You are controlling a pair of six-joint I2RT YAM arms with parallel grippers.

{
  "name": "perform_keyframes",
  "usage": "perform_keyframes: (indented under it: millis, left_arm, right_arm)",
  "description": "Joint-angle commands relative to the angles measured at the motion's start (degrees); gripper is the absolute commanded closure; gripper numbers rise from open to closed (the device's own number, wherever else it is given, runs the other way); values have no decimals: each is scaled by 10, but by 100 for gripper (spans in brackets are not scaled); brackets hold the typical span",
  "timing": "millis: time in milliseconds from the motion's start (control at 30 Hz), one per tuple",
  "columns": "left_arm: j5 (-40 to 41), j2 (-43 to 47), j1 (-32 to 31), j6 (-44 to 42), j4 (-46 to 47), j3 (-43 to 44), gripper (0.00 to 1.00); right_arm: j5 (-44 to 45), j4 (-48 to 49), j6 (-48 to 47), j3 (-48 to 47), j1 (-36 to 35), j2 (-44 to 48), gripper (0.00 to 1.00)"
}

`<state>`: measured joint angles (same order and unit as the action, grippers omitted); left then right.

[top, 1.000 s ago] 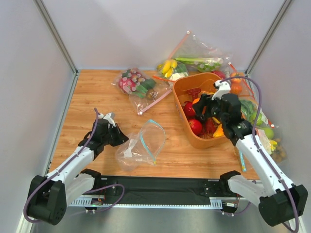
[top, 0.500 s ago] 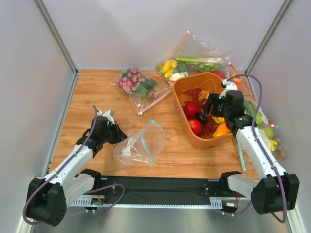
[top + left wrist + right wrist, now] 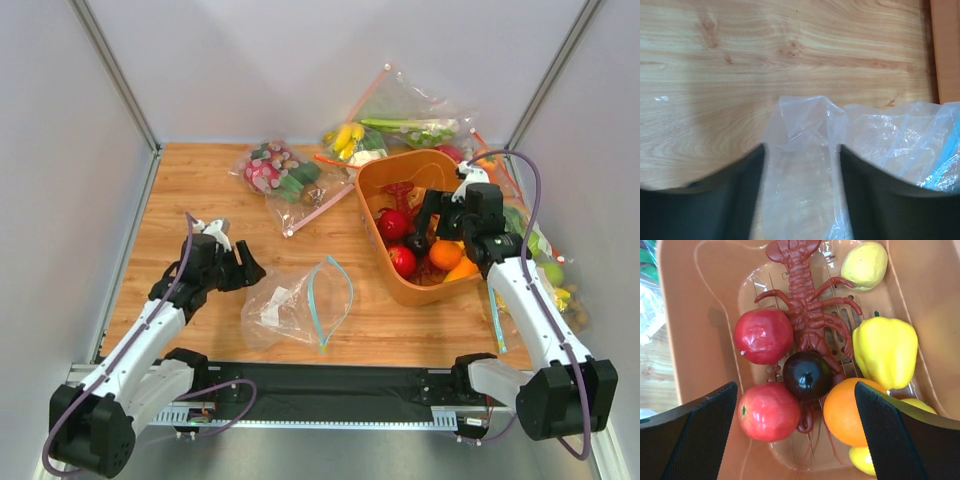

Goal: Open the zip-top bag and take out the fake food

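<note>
Right end effector (image 3: 796,388) wide, left end effector (image 3: 802,150) parted, two red fruits (image 3: 763,336), one orange (image 3: 850,410)

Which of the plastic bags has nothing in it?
The zip-top bag with the blue strip, lying open at the front. The bags at the back are all stuffed with toy food.

- Wooden table (image 3: 200,190), light grain.
- Orange plastic tub (image 3: 424,292), on the table's right side.
- Red toy lobster (image 3: 802,295), flat in the tub.
- Clear bags of toy vegetables (image 3: 285,175), pink and orange zips, behind the tub.
</note>
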<state>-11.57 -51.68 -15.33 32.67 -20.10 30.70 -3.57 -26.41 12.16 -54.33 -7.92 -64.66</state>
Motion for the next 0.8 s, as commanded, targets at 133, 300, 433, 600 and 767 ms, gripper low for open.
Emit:
perform_keyframes:
  millis: [133, 300, 433, 600, 767]
  left_arm:
    - [55, 69, 3, -56, -96, 81, 1]
    - [94, 94, 2, -84, -163, 156, 1]
    - [114, 117, 2, -102, -202, 217, 1]
    - [163, 134, 2, -132, -247, 294, 1]
    - [190, 132, 2, -152, -277, 342, 1]
  right_arm:
    - [9, -41, -11, -61, 2, 44, 0]
    - [1, -45, -14, -61, 2, 82, 0]
    - [-19, -43, -13, -59, 2, 108, 0]
    - [-41, -36, -14, -55, 2, 141, 0]
    - [-40, -36, -16, -59, 3, 151, 0]
